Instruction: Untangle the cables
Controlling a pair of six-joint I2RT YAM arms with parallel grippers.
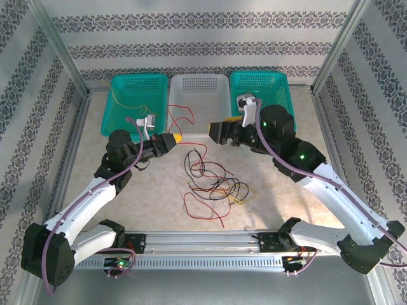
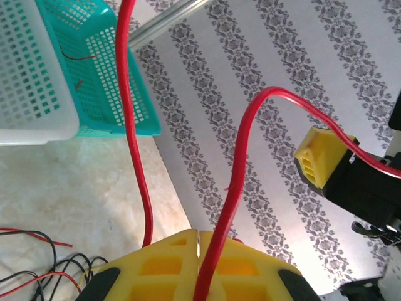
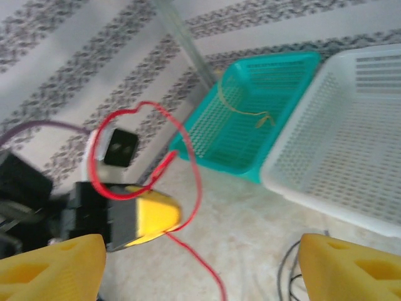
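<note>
Left claw (image 1: 176, 138): clenched on the red cable (image 2: 135, 144) (in the top view it loops toward 12 o'clock).
Right claw (image 1: 215, 131): released, yellow fingers wide apart, nothing between them.
Cables (image 1: 213, 184): tangled heap on the table (image 1: 152, 197), at 6 o'clock from both claws.

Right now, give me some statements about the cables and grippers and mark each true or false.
1. The left gripper is shut on a red cable. True.
2. A yellow cable lies in the left teal basket. True.
3. The right gripper clamps the yellow cable. False: its fingers stand wide apart, holding nothing.
4. The cable tangle sits inside a basket. False: it lies on the table, in front of the white basket.
</note>
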